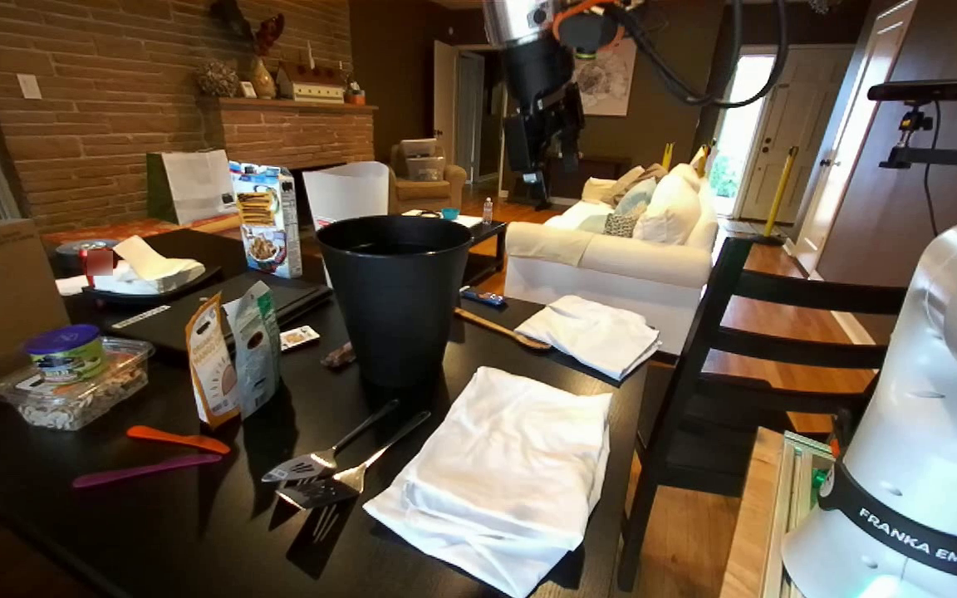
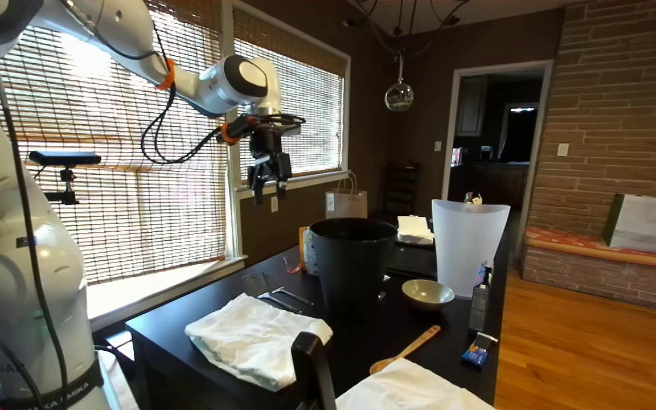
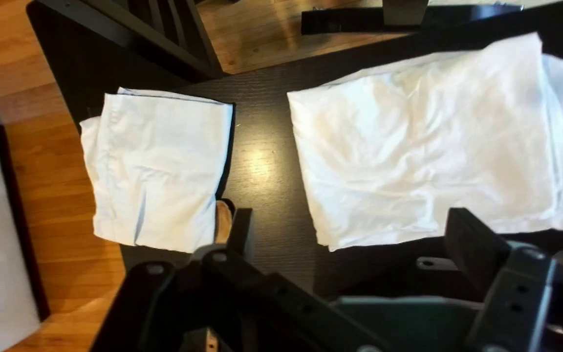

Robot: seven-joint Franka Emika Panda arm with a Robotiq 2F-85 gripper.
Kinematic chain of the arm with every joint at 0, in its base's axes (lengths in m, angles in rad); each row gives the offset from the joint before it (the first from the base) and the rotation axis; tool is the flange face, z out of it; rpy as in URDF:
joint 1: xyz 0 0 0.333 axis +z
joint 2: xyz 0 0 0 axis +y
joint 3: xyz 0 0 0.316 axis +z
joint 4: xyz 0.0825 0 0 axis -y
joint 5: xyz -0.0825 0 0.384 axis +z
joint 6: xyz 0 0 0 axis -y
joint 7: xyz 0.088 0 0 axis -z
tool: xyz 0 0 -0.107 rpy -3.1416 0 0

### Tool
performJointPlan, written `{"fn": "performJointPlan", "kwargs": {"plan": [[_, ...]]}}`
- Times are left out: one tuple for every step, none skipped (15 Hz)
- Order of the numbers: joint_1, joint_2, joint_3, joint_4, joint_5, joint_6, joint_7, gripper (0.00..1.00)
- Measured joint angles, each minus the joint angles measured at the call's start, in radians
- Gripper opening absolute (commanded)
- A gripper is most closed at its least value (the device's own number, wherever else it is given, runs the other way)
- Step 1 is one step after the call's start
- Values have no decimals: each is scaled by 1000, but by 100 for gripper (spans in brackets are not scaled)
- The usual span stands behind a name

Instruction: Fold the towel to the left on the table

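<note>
- The table (image 1: pixel 154 523): long and dark; the towel (image 1: pixel 520 465) rests on it, close to an edge. Twelve o'clock means the top of whichever view is named.
- The arm (image 2: pixel 128 28): the only one, so no question of a nearer hand; in an exterior view it reaches the claw (image 3: pixel 350 220) from about ten o'clock.
- The chair (image 1: pixel 802 349): beyond the table's edge, about two o'clock from the towel in an exterior view.
- The towel: white, wrinkled, apparently doubled already, its upper layer stopping short of the lower at the three o'clock end in the wrist view. There it lies at about two o'clock from the claw, long axis roughly nine to three; in both exterior views it is at six o'clock, well below. Whose left the fold means, I cannot tell.
- The bin (image 1: pixel 395 307): black, upright, near the towel, between ten and eleven o'clock in an exterior view; a likely snag for a low sweep.
- The small cloth (image 3: pixel 159 171): between nine and ten o'clock from the claw in the wrist view, apart from the towel.
- The claw: fingers (image 3: pixel 477 254) spread wide, holding nothing, roughly in line with the towel's long axis. The move turns on this: it probably must shift toward two o'clock and descend to pinch an end.
- The spatulas (image 1: pixel 312 465): metal, nine o'clock from the towel in an exterior view.
- The spoon (image 2: pixel 408 350): wooden, against or under the small cloth; I cannot tell which.
</note>
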Motion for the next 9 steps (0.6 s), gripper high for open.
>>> {"fn": "performJointPlan", "kwargs": {"plan": [[-10,9,-7,-22,-8,48,38,100],[-20,17,-16,-46,-8,97,71,100],[-28,26,-25,-70,-8,145,100,100],[-36,35,-36,-94,-7,190,123,100],[-42,44,-46,-115,-5,230,142,100],[-49,53,-57,-137,-1,274,158,100],[-54,63,-67,-157,4,313,170,100],[-60,74,-76,-178,5,355,181,100],[-67,86,-85,-199,5,402,189,100]]}}
